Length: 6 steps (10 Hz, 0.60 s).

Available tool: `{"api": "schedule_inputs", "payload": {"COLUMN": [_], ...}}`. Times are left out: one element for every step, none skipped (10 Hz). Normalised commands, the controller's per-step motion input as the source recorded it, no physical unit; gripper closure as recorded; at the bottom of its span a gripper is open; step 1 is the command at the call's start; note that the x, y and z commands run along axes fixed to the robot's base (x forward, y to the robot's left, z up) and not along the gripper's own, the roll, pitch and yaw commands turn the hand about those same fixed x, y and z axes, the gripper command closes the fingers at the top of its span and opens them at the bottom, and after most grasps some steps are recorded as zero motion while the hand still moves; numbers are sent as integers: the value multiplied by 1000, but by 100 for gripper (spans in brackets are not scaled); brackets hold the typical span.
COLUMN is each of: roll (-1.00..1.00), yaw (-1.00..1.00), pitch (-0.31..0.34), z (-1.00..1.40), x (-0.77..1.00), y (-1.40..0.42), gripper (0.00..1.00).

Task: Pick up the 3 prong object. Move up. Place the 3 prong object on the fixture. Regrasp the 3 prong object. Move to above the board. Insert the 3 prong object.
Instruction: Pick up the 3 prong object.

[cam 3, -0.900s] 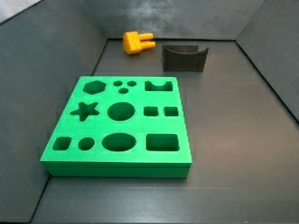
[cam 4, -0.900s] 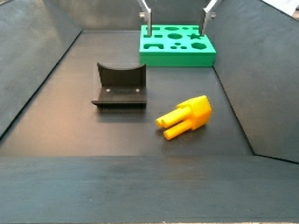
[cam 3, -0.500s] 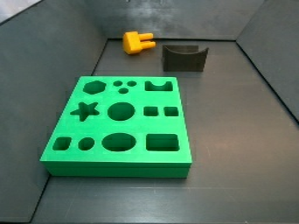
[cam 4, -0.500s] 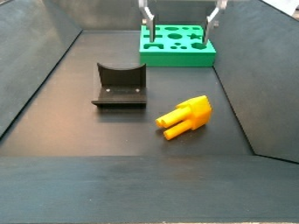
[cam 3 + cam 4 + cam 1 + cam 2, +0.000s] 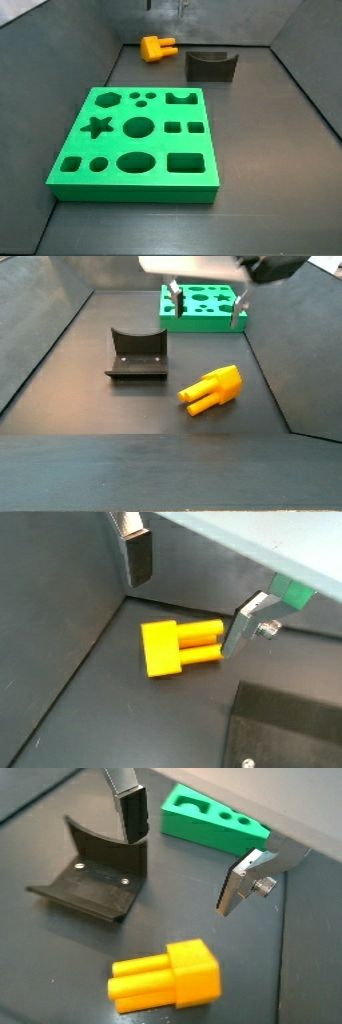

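The 3 prong object (image 5: 211, 390) is a small orange-yellow block lying on its side on the dark floor, prongs pointing away from the board (image 5: 203, 308). It also shows in both wrist views (image 5: 181, 648) (image 5: 163, 976) and in a side view (image 5: 159, 48). My gripper (image 5: 202, 318) hangs open and empty above the floor, between the green board and the 3 prong object and touching neither. Its fingers (image 5: 138, 557) stand wide apart, with nothing between them. The dark fixture (image 5: 138, 354) (image 5: 87, 873) (image 5: 211, 65) stands beside the object, empty.
The green board (image 5: 134, 145) with its shaped holes takes up one end of the bin; a corner of it shows in a wrist view (image 5: 211, 826). Sloped grey walls (image 5: 54, 326) close in the floor on all sides.
The gripper has come down into the side view: earlier only its fingertips showed at the top edge, now its body and both fingers hang lower. The object, fixture and board have not moved.
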Motion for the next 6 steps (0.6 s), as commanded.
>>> {"api": "schedule_inputs", "payload": {"roll": [0,0,0,0,0,0], "yaw": [-914,-914,-920,-920,-917,-897], "pitch": [164,163,163,163,147,139], "z": [-337,-340,-337,-340,-300,-277], "x": [0,0,0,0,0,0], "y": [106,97,97,100,97,114], "gripper": [0,0,0,0,0,0]}}
